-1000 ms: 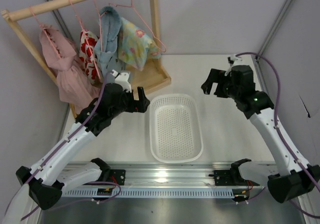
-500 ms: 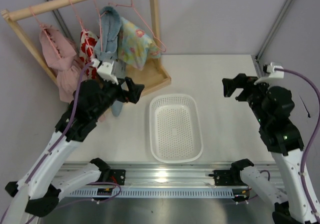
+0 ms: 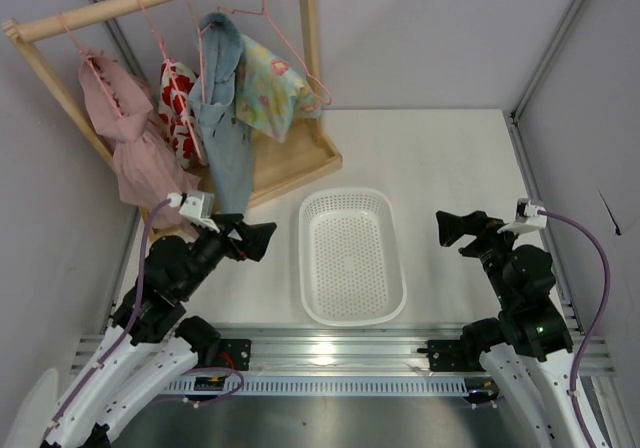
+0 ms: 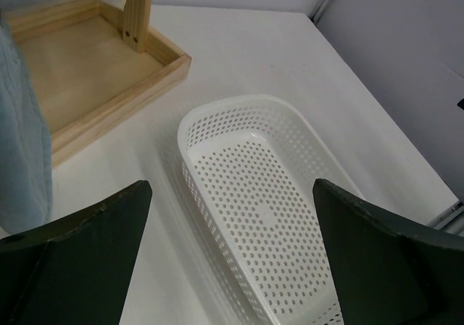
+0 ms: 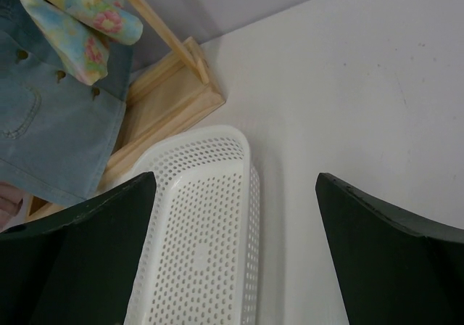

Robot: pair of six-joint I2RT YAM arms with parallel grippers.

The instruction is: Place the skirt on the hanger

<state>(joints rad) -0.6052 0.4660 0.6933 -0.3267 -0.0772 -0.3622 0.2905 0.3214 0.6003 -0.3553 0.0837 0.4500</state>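
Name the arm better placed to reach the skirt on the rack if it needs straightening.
Left, probably. The left gripper, open and empty, sits on the same side as the rack, nearer the skirt. The right gripper, also open, is beyond the basket, farther off.

Bright even light; soft shadows; glare on metal rail (image 3: 322, 356).

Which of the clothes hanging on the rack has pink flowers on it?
The yellow and turquoise skirt, rightmost on the rack; the others are a pink garment, a red-and-white garment and a denim garment.
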